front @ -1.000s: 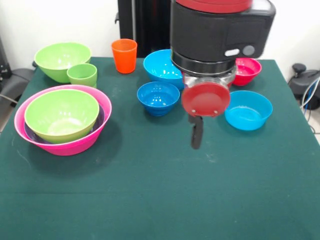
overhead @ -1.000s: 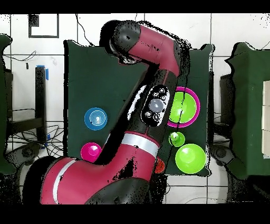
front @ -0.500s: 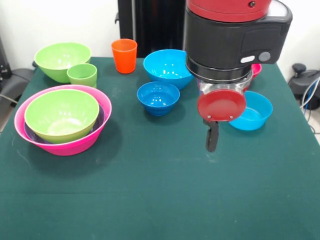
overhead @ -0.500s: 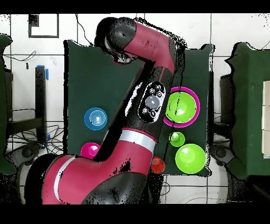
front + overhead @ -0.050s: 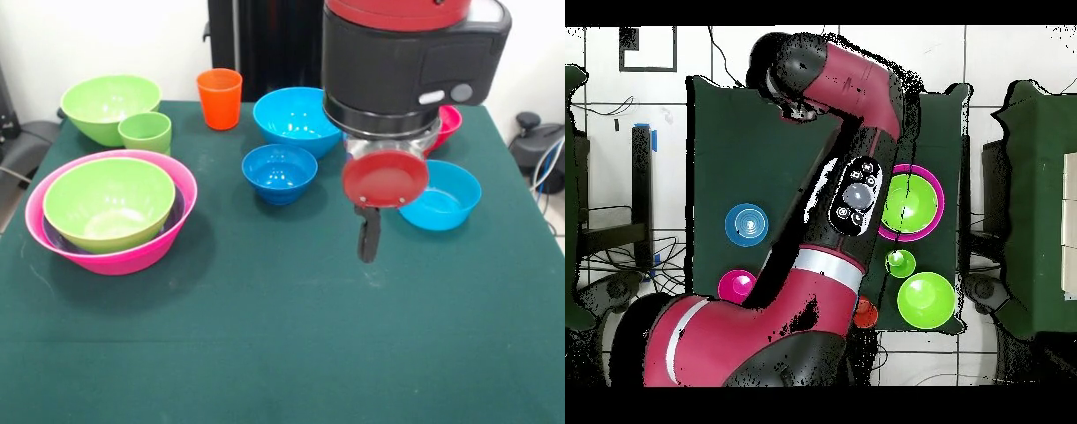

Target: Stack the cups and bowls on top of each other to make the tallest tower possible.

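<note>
While jaws point(image 5: 367, 237) hover, blue bowl point(image 5: 439, 195) sits beside.

Open green counter point(image 5: 265, 353) across the whole near half, 4 to 8 o'clock. Crowded from 9 through 3: stacked pink bowl point(image 5: 168, 238) at 9, lime bowl point(image 5: 97, 102) and green cup point(image 5: 146, 132) at 10, orange cup point(image 5: 219, 99) at 11, blue bowls point(image 5: 279, 172) at 12, another point(image 5: 446, 199) at 3. Pincer point(image 5: 367, 238) hanging between those.

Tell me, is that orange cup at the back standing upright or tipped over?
Upright. The orange cup stands on its base on the green table, open mouth up, apart from the bowls.
</note>
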Robot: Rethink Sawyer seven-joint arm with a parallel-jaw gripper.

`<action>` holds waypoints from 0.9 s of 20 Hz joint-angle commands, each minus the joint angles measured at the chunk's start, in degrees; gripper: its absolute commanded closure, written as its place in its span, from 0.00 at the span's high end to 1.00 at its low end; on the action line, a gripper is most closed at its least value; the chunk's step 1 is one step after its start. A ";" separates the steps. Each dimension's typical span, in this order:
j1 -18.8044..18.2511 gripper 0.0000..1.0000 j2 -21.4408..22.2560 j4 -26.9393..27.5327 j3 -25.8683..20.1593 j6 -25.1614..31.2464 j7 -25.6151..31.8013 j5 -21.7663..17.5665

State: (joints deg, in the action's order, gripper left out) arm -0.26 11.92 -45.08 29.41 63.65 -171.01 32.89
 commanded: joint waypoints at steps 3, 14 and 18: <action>-2.72 1.00 3.09 -7.55 -2.67 4.21 1.74 -5.43; -3.05 1.00 5.19 -11.09 -3.43 1.73 3.11 -8.16; -2.75 1.00 3.24 -9.76 -2.76 0.39 0.87 -8.88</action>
State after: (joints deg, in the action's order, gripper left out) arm -2.89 17.03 -48.71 30.82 63.65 -171.01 28.89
